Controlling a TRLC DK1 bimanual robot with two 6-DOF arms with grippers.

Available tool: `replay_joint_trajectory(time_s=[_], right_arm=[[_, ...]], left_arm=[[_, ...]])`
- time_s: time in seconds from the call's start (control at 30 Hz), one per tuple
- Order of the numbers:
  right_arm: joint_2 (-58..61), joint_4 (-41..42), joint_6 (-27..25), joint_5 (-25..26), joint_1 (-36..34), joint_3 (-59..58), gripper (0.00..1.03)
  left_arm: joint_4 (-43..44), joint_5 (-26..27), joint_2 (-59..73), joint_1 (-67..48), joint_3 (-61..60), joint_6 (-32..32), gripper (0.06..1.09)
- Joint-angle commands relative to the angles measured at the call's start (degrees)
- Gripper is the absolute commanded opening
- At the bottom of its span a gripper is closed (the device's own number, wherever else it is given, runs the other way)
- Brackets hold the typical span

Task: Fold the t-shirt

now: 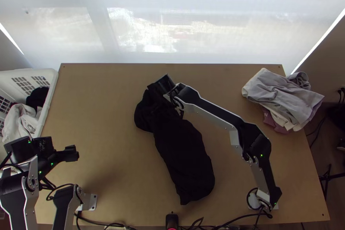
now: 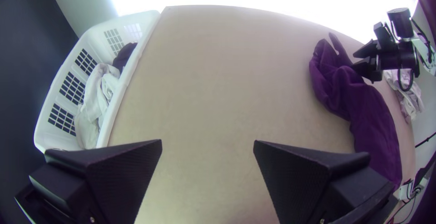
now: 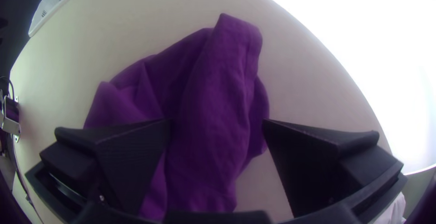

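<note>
Dark and bunched into a long heap, the t-shirt (image 1: 185, 156) is lying well to the right of the basket (image 1: 48, 100). Over its end farther from the arms' bases, the right gripper (image 1: 159, 85) is standing wide open, clamping nothing. Near the basket, the left gripper (image 1: 74, 153) is gaping too, holding nothing. Pale clothes (image 1: 280, 96) are lying farthest from the basket.

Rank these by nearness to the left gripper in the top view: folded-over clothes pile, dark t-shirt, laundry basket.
From the left gripper:
1. Laundry basket, at the table's left edge.
2. Dark t-shirt, bunched lengthwise around mid-table.
3. Clothes pile, at the table's right edge.
</note>
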Motion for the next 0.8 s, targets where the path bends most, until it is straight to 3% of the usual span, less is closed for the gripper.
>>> replay_joint_trajectory(time_s=[0.0, 0.2, 0.3, 0.77], right_arm=[[5.74, -0.04, 0.26, -1.63, 0.0, 4.42, 0.79], [5.65, -0.83, 0.34, -7.61, -0.71, 4.25, 0.15], [3.72, -1.0, 0.26, -8.92, -1.15, 3.37, 0.04], [-11.84, -3.82, -3.0, -9.1, -1.15, 2.05, 0.03]], left_arm=[[0.03, -0.66, 0.06, 0.28, -0.83, -0.11, 1.04], [0.03, -0.84, -0.12, 0.28, -1.44, -0.19, 1.04], [0.12, -0.84, -0.12, 0.28, -1.71, -0.37, 1.04], [2.67, -0.22, -0.03, -1.22, -2.85, -1.86, 1.04]])
